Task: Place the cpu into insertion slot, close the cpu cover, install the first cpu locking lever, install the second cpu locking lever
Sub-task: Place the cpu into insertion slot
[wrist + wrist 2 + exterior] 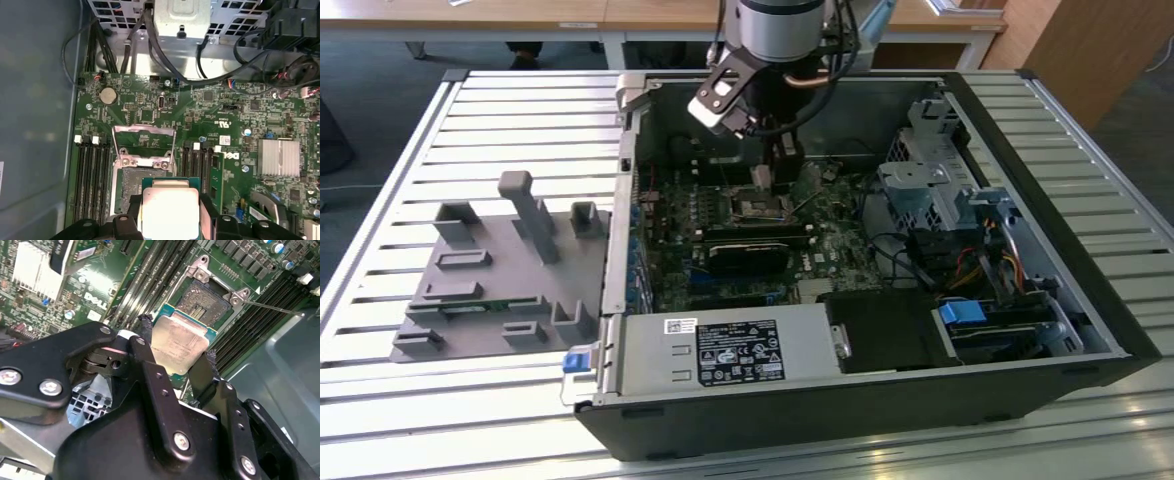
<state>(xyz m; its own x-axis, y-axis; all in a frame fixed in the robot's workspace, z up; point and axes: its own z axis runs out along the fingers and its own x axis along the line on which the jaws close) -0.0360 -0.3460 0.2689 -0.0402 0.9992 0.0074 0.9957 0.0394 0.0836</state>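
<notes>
My gripper (177, 340) is shut on the cpu (181, 344), a flat square chip with a pale metal top on a green base, held by two opposite edges between black fingers (146, 335). In the first wrist view the cpu (170, 210) hangs just over the near part of the insertion slot (131, 187), a dark square socket with a silvery rim. The cpu cover (144, 131) stands open beyond the slot, its square opening showing board behind. In the exterior view my gripper (774, 170) is inside the computer case, a little above the insertion slot (761, 208). A thin locking lever (274, 307) sticks out beside the slot.
Memory slots (92, 180) flank the socket on both sides. A long black module (747, 245) lies just in front of it, then the power supply box (720, 350). A drive cage (927, 185) and cables fill the exterior view's right. A grey fixture (494, 270) sits outside the case.
</notes>
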